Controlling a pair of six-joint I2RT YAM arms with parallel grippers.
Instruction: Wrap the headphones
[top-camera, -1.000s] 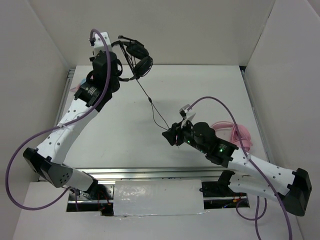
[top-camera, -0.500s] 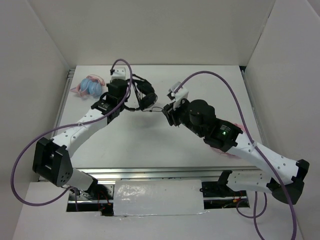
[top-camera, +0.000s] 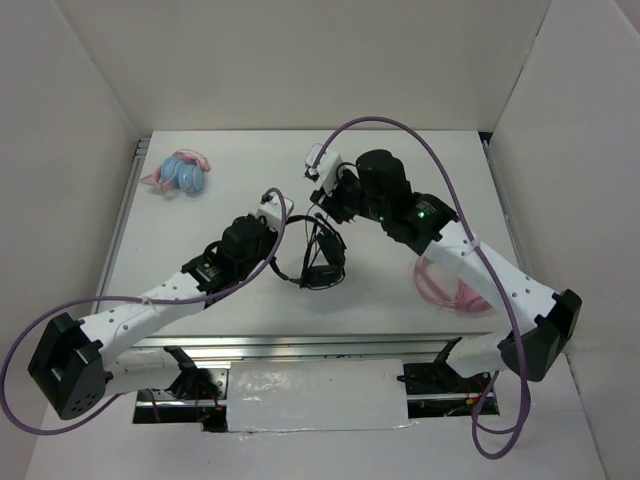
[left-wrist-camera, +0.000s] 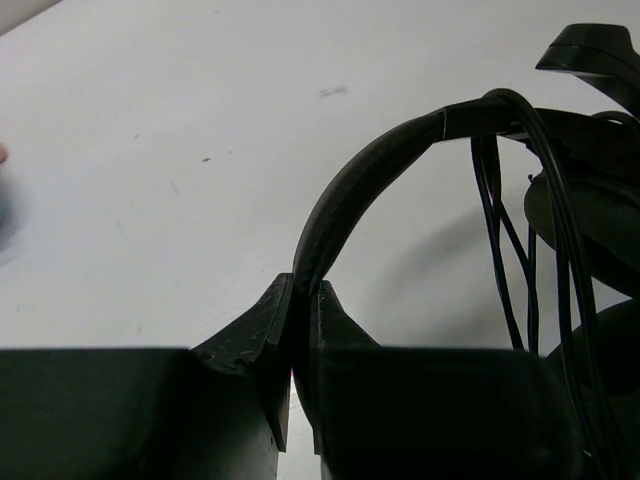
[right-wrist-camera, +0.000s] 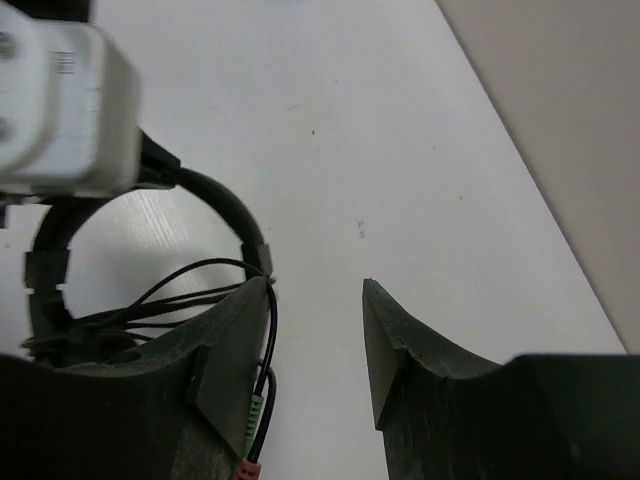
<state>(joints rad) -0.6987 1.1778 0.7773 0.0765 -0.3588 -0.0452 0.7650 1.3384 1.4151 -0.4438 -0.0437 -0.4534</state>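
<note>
The black headphones (top-camera: 322, 262) are at the table's middle, with the thin black cable looped in several strands across them. My left gripper (top-camera: 283, 258) is shut on the headband (left-wrist-camera: 350, 190), pinched between the fingertips (left-wrist-camera: 300, 292). The cable strands (left-wrist-camera: 500, 240) hang over the headband's far end in front of the earcups. My right gripper (top-camera: 328, 208) is just behind the headphones, open (right-wrist-camera: 315, 290). The cable's end with its green and reddish plug (right-wrist-camera: 248, 445) lies along the inside of its left finger. The headband (right-wrist-camera: 228, 208) shows beyond that finger.
Light blue and pink headphones (top-camera: 180, 172) lie at the back left. Pink headphones with a coiled cable (top-camera: 455, 285) lie at the right, partly under my right arm. White walls close the table on three sides. The left wrist's white camera block (right-wrist-camera: 60, 110) is close to my right gripper.
My left gripper has carried the headphones from the back left to the table's middle. My right gripper has moved back to just behind them. The cable, stretched before, now lies looped on the headphones.
</note>
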